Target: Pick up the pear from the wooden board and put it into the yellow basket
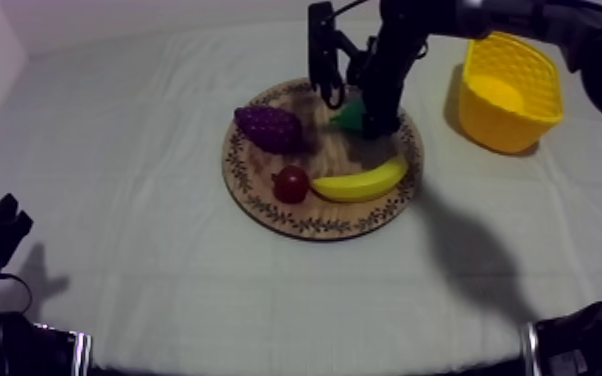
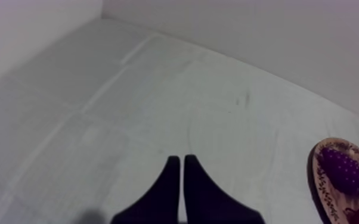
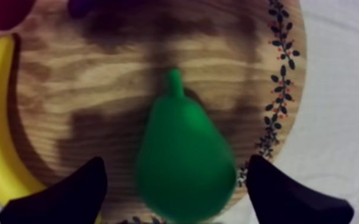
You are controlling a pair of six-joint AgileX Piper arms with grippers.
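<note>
green against the wood grain, the pear [image 3: 185, 161] lies at about one o'clock on the wooden board [image 1: 305, 218]. the right fingers [image 3: 277, 196] stand spread to either side of it, a gap showing each side (so i'd judge the grasp is the step in hand). next they'd need to close on its belly, lift clear, then carry it to the yellow basket [image 1: 485, 125], at two o'clock from the board. the left fingers [image 2: 173, 184] lie pressed together over bare cloth, out at the worktop's eight o'clock. the grey-white cloth is faintly creased, and pale walls rise behind.
</note>
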